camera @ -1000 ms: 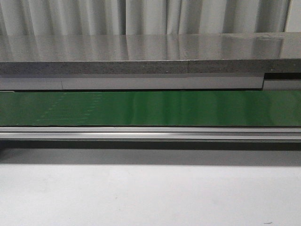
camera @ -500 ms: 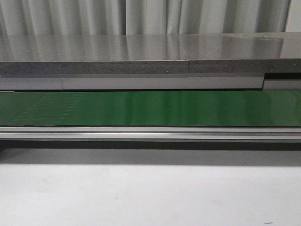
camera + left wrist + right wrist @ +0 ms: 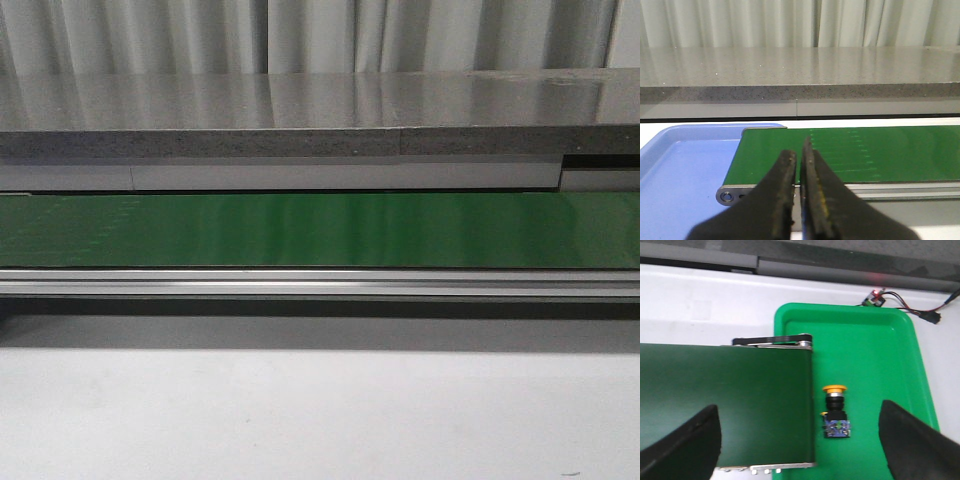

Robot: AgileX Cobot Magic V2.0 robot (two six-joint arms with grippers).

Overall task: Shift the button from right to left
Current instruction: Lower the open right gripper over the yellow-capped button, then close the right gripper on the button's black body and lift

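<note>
Two grippers are seen only through their own wrist cameras, and neither appears in the front view. The right gripper point(image 3: 800, 440) is spread wide, its two dark fingers point(image 3: 685, 445) standing far apart at the frame's edges with nothing held between them. Between those fingers, below the camera, the button point(image 3: 835, 411) is seen lying on its side in a green tray point(image 3: 880, 340); its yellow-orange cap points toward the tray's far rim and its black body, marked with small green and blue spots, lies toward the near rim. The button rests close beside the end edge of the green conveyor belt point(image 3: 725, 400), apart from it and untouched by either finger. No writing can be read on the button at this size. Beyond the tray's far corner a small circuit board point(image 3: 874, 298) with red and black wires is seen on the white surface. The left gripper point(image 3: 799, 192) is nearly closed, its dark fingers point(image 3: 782, 195) almost meeting with only a thin slit between them, and nothing is gripped. Past its tips the other end of the belt point(image 3: 850, 152) is seen, overlapping a blue tray point(image 3: 680, 170). In the front view the belt point(image 3: 320, 230) is seen running across the whole width, with a metal rail point(image 3: 320, 283) along its near edge, a grey counter point(image 3: 300, 110) behind it and pale curtains point(image 3: 320, 35) at the back. No brand or label is legible anywhere.
</note>
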